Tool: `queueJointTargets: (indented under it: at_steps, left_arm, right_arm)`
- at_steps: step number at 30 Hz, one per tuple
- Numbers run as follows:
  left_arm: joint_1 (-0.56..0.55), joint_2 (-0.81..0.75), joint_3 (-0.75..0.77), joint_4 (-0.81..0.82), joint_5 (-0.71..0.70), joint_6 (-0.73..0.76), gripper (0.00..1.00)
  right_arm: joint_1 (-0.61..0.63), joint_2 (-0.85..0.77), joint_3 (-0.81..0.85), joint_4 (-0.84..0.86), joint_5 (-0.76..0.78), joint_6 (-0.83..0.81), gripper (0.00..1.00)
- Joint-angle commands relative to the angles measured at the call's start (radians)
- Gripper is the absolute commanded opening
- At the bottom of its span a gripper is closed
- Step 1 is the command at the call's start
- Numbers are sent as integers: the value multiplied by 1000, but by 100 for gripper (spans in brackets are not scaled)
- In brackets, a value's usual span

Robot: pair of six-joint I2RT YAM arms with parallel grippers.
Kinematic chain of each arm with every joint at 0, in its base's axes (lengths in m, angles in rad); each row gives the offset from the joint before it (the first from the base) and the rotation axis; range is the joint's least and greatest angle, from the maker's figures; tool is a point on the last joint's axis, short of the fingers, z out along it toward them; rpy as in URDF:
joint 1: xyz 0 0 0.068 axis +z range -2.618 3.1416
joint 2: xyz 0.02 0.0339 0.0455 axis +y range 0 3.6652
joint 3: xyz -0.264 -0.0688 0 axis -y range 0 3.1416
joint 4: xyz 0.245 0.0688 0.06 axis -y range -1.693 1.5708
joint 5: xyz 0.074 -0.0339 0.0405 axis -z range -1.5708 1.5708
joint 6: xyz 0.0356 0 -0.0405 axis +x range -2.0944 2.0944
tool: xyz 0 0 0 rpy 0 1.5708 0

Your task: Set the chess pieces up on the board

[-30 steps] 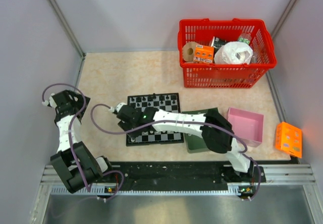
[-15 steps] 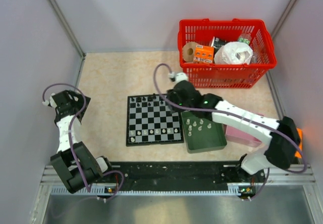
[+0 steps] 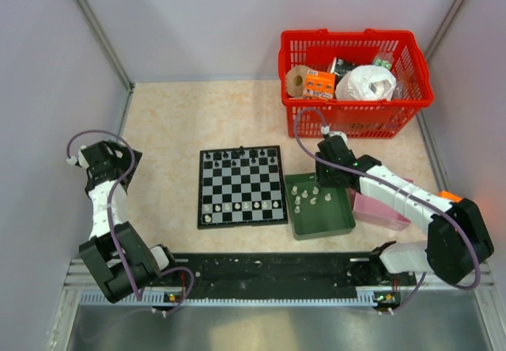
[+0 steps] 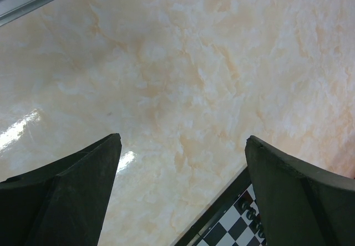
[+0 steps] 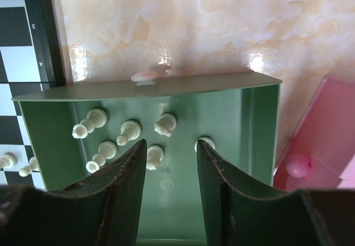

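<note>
The checkered board (image 3: 241, 186) lies mid-table, black pieces (image 3: 239, 156) along its far row and a few whitish pieces (image 3: 237, 205) near its front. Several whitish pieces (image 3: 310, 199) stand in the dark green tray (image 3: 337, 220) right of the board; they also show in the right wrist view (image 5: 130, 129). My right gripper (image 3: 322, 181) hovers over the tray's far end, open and empty (image 5: 170, 144), a piece (image 5: 155, 155) beside its left finger and another (image 5: 204, 142) by its right finger. My left gripper (image 3: 118, 164) is open and empty (image 4: 183, 141) over bare table, left of the board corner (image 4: 233, 215).
A red basket (image 3: 356, 122) of packaged goods stands at the back right. A pink box (image 3: 391, 201) sits right of the tray, and also shows in the right wrist view (image 5: 324, 138). An orange box (image 3: 452, 217) lies at the far right edge. Walls close both sides.
My right arm has swung from the board's left side, across the board's far edge, to above the green tray. My left arm has not moved.
</note>
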Motion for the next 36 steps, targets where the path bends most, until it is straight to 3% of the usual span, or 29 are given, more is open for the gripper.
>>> queueJointTargets:
  at_steps: [1, 36]
  left_arm:
    - [9, 0, 16, 43, 12, 12, 99]
    - [11, 0, 12, 44, 6, 13, 99]
  right_arm:
    - [-11, 51, 38, 32, -59, -21, 41]
    - [-13, 238, 79, 84, -96, -127, 31]
